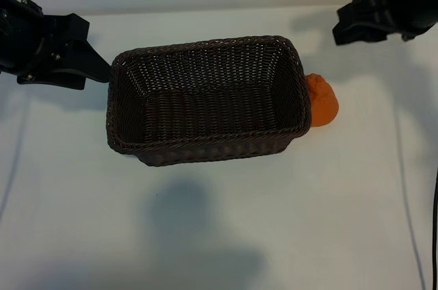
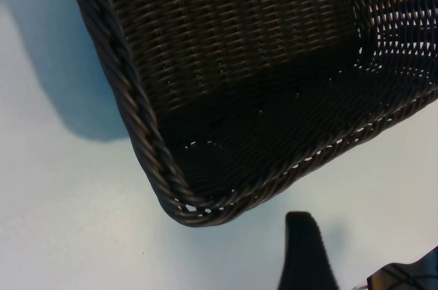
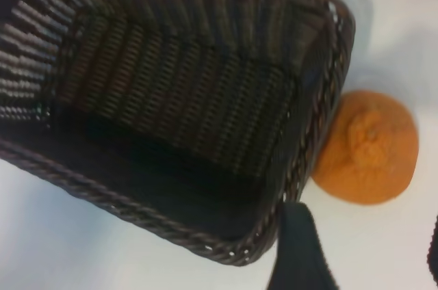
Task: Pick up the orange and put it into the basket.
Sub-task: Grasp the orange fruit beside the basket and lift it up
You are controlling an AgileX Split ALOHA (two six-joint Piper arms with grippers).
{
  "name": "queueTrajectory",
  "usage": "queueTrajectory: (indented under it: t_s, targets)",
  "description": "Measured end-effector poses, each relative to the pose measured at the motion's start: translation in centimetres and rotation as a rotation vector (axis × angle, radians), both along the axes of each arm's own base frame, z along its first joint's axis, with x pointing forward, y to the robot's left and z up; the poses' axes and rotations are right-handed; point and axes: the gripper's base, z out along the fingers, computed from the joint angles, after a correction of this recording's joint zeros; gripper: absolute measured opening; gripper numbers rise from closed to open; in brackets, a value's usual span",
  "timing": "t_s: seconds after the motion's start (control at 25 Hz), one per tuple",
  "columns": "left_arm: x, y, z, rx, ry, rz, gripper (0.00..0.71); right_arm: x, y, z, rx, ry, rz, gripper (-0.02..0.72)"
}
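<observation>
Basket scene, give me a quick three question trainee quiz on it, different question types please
1. True or false: the orange already lies inside the basket.
2. Multiple choice: the orange sits on the table on the side of A) the left end effector B) the right end effector C) neither.
3. Fill in: the basket holds ____.

Key: 1 false, it rests outside against the basket's end wall. 2 B. 3 nothing.
</observation>
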Motion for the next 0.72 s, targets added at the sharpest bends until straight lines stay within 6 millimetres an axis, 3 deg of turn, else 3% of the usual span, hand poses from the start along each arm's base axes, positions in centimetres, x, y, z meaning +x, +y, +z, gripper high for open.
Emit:
queueTrajectory:
  t_s: [0.4,0.72]
  targets:
    - [0.0,0.0,0.0,0.002,-0.004,-0.014,0.489,2.9,-0.2,-6.1,-0.018,0.178,-0.016,0.447]
    - [0.0,0.0,0.0,0.003,-0.007,-0.018,0.489,3.5,-0.8,-6.7,-0.041,0.162,-0.037,0.447]
